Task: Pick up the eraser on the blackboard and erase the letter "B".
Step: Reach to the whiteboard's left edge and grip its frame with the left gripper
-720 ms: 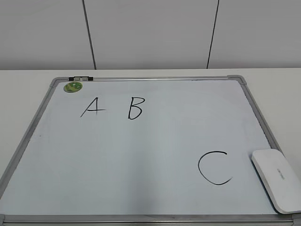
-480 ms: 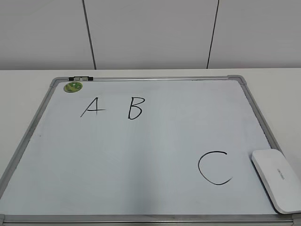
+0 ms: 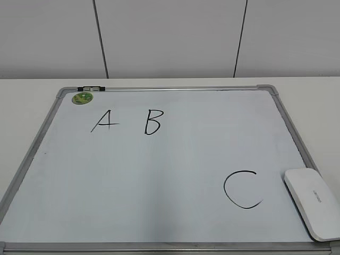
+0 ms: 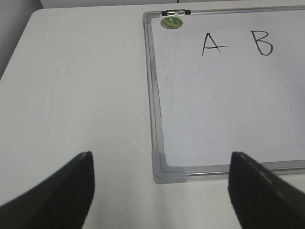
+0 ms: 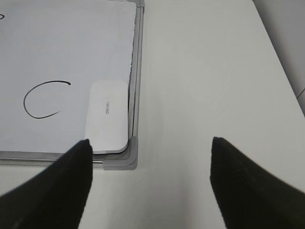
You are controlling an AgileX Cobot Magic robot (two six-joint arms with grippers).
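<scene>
The blackboard (image 3: 159, 175) is a white board with a silver frame, lying flat on the table. The letter "B" (image 3: 152, 121) is drawn in black near its far left, right of an "A" (image 3: 104, 121). The white eraser (image 3: 313, 203) lies at the board's near right corner, beside a large "C" (image 3: 243, 189). In the right wrist view the eraser (image 5: 108, 116) lies ahead and left of my open, empty right gripper (image 5: 150, 179). In the left wrist view my open, empty left gripper (image 4: 161, 191) hovers at the board's near left corner (image 4: 167, 171); the "B" (image 4: 263, 43) is far ahead.
A round green sticker (image 3: 82, 98) and a small clip (image 3: 91, 88) sit at the board's far left corner. White table (image 3: 297, 84) surrounds the board. A panelled white wall (image 3: 170, 37) stands behind. Neither arm shows in the exterior view.
</scene>
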